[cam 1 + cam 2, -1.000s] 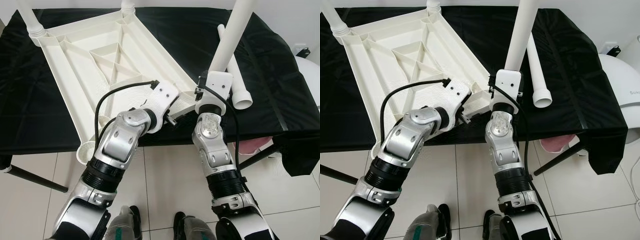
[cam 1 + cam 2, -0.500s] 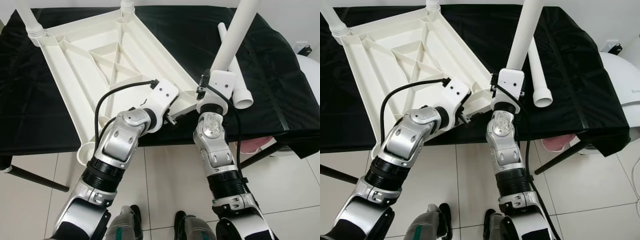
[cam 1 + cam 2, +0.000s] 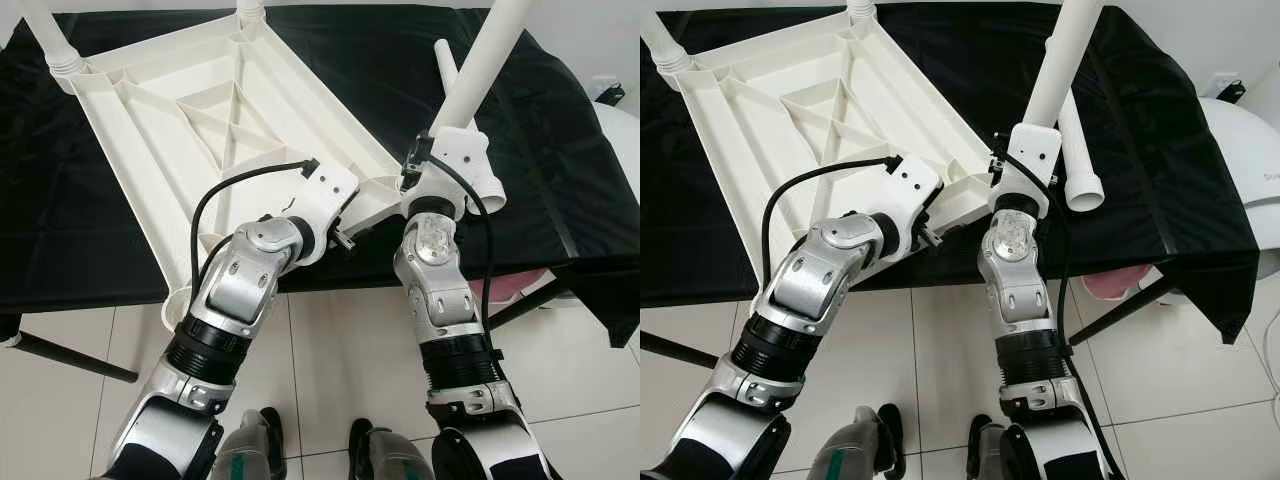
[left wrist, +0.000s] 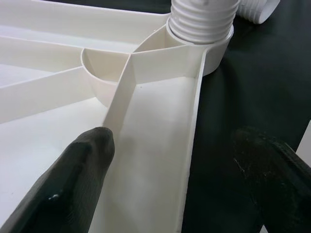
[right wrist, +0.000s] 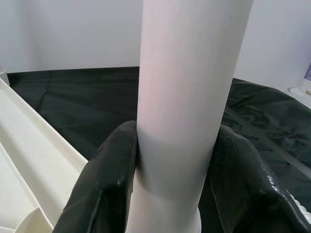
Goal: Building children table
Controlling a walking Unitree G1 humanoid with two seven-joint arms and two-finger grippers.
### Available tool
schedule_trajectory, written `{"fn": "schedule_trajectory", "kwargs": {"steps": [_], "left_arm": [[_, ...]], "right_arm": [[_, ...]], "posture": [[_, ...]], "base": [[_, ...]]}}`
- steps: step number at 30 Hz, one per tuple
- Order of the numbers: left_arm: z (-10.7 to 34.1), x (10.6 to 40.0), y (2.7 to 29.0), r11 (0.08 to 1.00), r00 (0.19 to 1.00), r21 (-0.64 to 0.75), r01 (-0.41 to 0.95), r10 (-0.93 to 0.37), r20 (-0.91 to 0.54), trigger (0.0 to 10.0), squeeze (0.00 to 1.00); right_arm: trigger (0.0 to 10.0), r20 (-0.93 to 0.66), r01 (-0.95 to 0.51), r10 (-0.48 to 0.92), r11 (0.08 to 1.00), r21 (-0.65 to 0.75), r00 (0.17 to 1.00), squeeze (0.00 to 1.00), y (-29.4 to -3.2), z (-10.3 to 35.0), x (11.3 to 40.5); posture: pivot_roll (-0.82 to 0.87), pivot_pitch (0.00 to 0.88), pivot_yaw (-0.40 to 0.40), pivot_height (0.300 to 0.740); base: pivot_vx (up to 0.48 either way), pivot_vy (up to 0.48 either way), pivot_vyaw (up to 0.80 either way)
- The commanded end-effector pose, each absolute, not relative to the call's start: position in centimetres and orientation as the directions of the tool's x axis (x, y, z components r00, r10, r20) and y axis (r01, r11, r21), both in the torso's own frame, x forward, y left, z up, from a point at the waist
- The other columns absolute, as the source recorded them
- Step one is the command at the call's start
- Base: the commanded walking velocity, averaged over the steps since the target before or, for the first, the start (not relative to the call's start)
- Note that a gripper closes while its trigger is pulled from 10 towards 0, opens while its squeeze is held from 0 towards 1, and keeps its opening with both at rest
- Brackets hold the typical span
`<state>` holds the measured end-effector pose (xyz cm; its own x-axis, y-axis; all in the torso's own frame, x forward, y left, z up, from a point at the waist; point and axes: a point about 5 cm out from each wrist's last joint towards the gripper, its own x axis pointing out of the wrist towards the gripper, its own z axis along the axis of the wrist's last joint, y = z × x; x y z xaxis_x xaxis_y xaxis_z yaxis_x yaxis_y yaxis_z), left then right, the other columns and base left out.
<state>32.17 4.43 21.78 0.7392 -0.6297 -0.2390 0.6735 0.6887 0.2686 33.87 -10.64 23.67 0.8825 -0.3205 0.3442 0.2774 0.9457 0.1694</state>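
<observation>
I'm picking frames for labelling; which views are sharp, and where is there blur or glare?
Both eye views are sharp and evenly lit. In the left wrist view the near fingers are soft while the tabletop is crisp. In the right wrist view the leg looks pale, slightly washed out.

Upturned tabletop (image 3: 200, 120): moulded white plastic, ribbed, smooth with a faint sheen. Table leg (image 5: 187, 97): smooth white plastic tube, matt, clamped by the right end effector (image 5: 175, 194), whose fingers (image 5: 104, 184) look like glossy black rubber. Counter (image 3: 560, 130): draped in matt black cloth. Arms: brushed silver metal. Floor (image 3: 330, 360): glossy pale tile.
</observation>
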Motion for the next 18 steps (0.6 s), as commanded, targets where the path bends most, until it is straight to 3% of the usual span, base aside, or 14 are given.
{"fn": "schedule_trajectory", "kwargs": {"steps": [1,18], "left_arm": [[21.5,32.4,4.6,0.727,0.781,0.286,0.624,-0.58,-0.23,10.0,0.0],[21.6,32.4,4.7,0.732,0.785,0.284,0.619,-0.577,-0.226,10.0,0.0]], "right_arm": [[10.0,0.276,0.336,-0.37,0.927,0.163,0.887,0.0,-11.8,22.2,34.0],[10.0,0.175,0.374,-0.391,0.919,0.121,0.904,0.0,-11.8,19.4,33.7]], "posture": [[-0.06,0.212,0.0,0.74],[-0.06,0.216,-0.004,0.74]], "base": [[0.0,0.0,0.0],[0.0,0.0,0.0]]}}
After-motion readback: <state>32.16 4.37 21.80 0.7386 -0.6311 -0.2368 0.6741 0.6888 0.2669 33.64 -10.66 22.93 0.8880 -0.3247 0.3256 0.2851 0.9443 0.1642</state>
